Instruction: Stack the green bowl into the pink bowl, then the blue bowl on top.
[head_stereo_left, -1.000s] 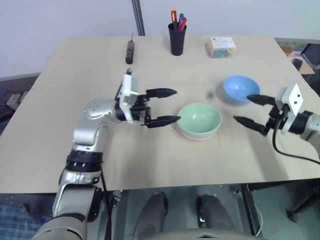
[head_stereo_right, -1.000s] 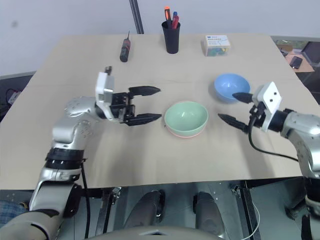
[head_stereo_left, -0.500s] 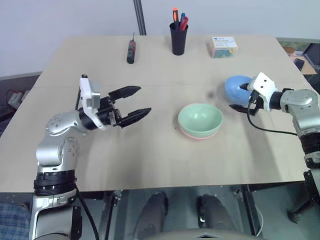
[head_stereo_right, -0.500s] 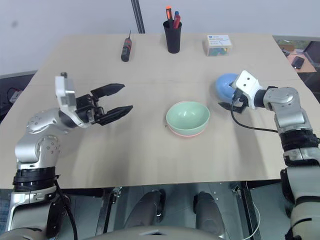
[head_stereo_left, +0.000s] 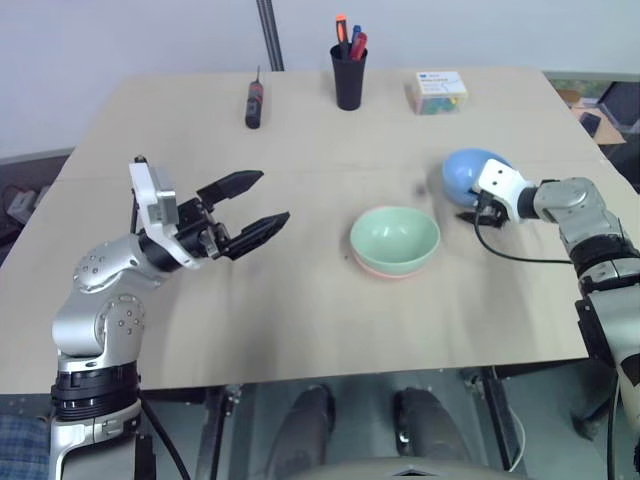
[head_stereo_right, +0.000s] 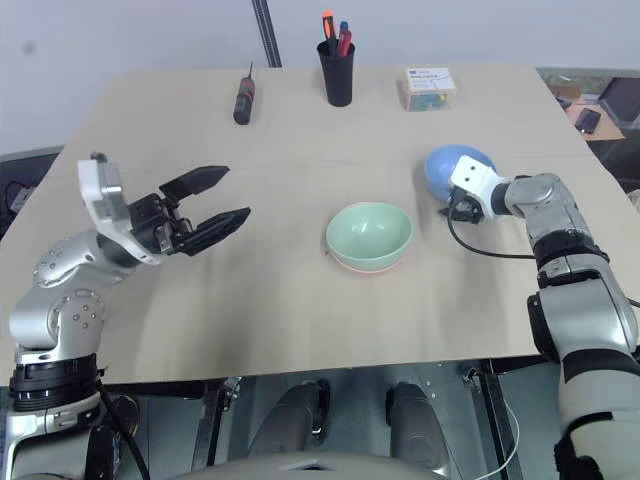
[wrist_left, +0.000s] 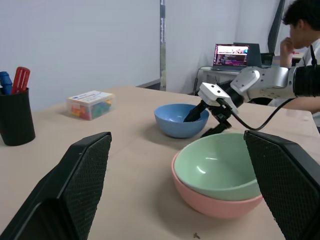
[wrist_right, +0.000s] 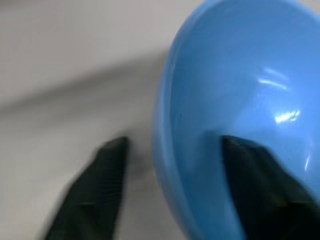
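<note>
The green bowl (head_stereo_left: 395, 238) sits nested in the pink bowl (wrist_left: 215, 202) at the table's middle; only the pink rim shows beneath it. To their right and a little farther back is the blue bowl (head_stereo_left: 465, 172), which sits upright on the table. My right gripper (wrist_left: 199, 125) straddles its near rim, one finger inside and one outside. In the right wrist view a gap remains between the outer finger (wrist_right: 95, 190) and the bowl's wall (wrist_right: 170, 150). My left gripper (head_stereo_left: 272, 197) hovers open and empty to the left of the stacked bowls.
A black pen cup (head_stereo_left: 349, 75), a screwdriver (head_stereo_left: 253, 103) and a small box of coloured pieces (head_stereo_left: 436, 92) stand along the table's far side. Beyond the table a person (wrist_left: 300, 20) sits near a laptop (wrist_left: 232, 52).
My right gripper moved forward onto the blue bowl's rim and its jaws narrowed around it. The left arm drew back to the left, away from the green bowl, staying open.
</note>
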